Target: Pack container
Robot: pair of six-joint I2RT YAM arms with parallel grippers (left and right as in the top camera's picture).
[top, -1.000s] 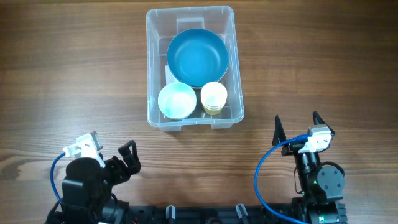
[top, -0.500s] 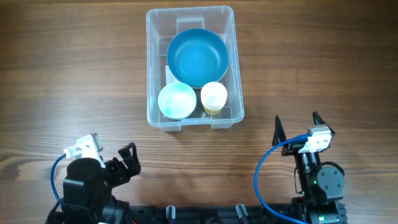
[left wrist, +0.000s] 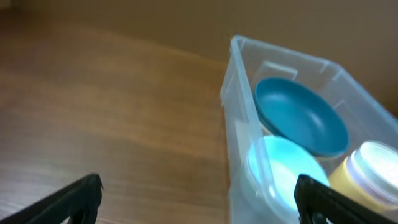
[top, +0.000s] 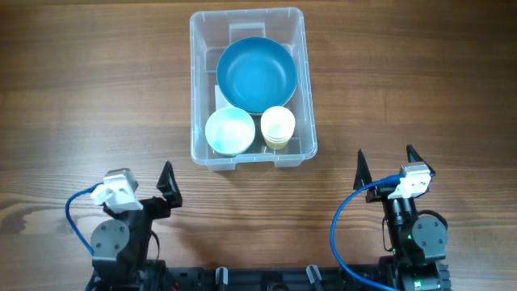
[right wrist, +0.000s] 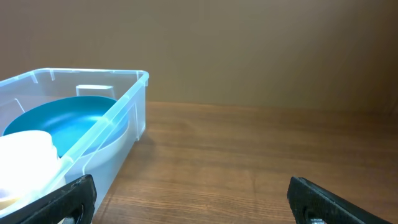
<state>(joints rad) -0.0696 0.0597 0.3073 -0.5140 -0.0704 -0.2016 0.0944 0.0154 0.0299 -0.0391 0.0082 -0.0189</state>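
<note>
A: Overhead view. Where is the container?

B: Container (top: 210,36) stands upright on the desk (top: 97,97), open side up. Blue bowl (top: 255,74) takes up its far half. White bowl (top: 230,131) sits in its near-left corner and yellow cup (top: 278,126) in its near-right corner, the two just beside each other.

A: Left wrist view?

B: Picture is blurred. Left gripper (left wrist: 199,186): jaws wide apart, nothing between them, only desk beneath. Container lies ahead and to the right, well apart from the fingers. Both bowls and the cup show inside it.

A: Right wrist view?

B: Right gripper (right wrist: 191,185): jaws wide apart, gripping nothing. Container lies ahead and to the left, well apart. Blue bowl shows through its clear wall. A white shape sits at the container's nearest corner; bowl or cup, cannot tell.
</note>
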